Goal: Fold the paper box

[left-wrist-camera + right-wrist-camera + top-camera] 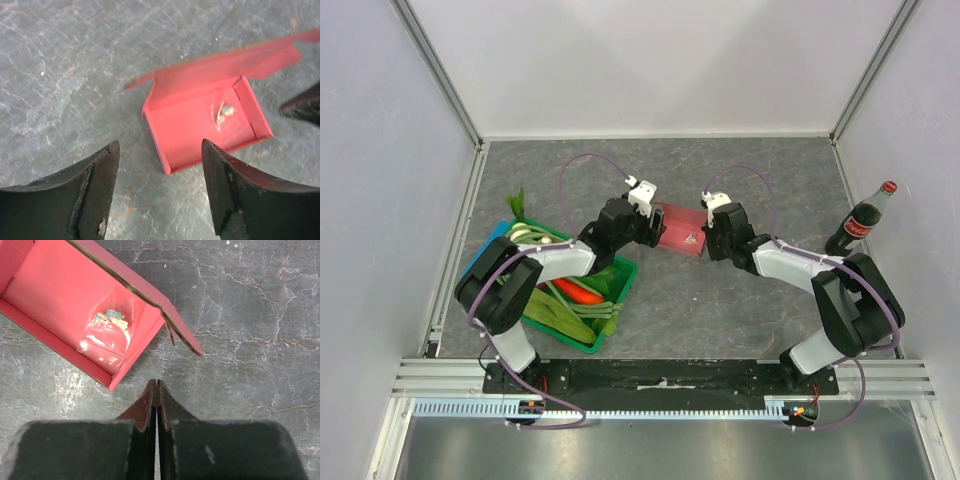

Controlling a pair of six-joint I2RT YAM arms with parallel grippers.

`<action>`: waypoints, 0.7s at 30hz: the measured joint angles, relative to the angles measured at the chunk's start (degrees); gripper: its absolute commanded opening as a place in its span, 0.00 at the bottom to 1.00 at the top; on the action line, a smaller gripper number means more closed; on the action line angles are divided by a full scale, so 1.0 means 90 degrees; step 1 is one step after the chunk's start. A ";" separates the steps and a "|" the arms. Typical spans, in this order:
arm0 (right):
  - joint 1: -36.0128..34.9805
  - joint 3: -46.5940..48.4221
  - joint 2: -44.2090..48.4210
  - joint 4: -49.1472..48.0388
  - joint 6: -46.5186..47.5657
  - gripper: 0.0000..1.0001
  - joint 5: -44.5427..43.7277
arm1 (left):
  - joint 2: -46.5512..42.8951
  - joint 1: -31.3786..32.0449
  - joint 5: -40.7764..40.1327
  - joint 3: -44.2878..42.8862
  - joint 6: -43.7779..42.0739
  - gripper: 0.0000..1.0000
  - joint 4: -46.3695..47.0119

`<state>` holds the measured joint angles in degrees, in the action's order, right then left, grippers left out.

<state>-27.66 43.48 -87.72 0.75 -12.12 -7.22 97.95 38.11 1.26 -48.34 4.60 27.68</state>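
The pink paper box (682, 228) sits on the grey table between my two grippers, its tray formed and its lid flap standing open. In the left wrist view the paper box (195, 125) lies just beyond my open left gripper (160, 145), whose fingers hold nothing. A small clear bag (222, 112) lies inside it. In the right wrist view the paper box (60, 300) is at the upper left with the bag (107, 330) inside. My right gripper (156, 383) is shut and empty, its tips just short of the box's corner. From above, the left gripper (653, 228) and right gripper (708, 238) flank the box.
A green crate (617, 310) of vegetables stands under the left arm at the table's left front. A cola bottle (861, 220) stands upright by the right wall. Metal frame posts and white walls enclose the table.
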 measured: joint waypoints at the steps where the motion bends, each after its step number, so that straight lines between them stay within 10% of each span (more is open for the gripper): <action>1: 0.0032 0.0019 -0.0024 0.0056 0.0010 0.00 0.0053 | 0.0066 0.0000 -0.0075 -0.0126 -0.0002 0.75 -0.0058; 7: 0.0192 0.0049 0.0063 0.0330 -0.0158 0.45 0.0270 | 0.0257 -0.0141 0.0078 -0.0427 -0.0015 0.74 -0.0058; 21: 0.0894 0.0097 0.0221 -0.0017 -0.0359 0.57 0.1443 | 0.0801 -0.0707 0.1807 -0.0697 -0.0311 0.66 0.0192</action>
<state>-19.62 44.36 -85.73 0.60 -15.35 5.76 105.16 31.75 17.52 -54.61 1.80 29.41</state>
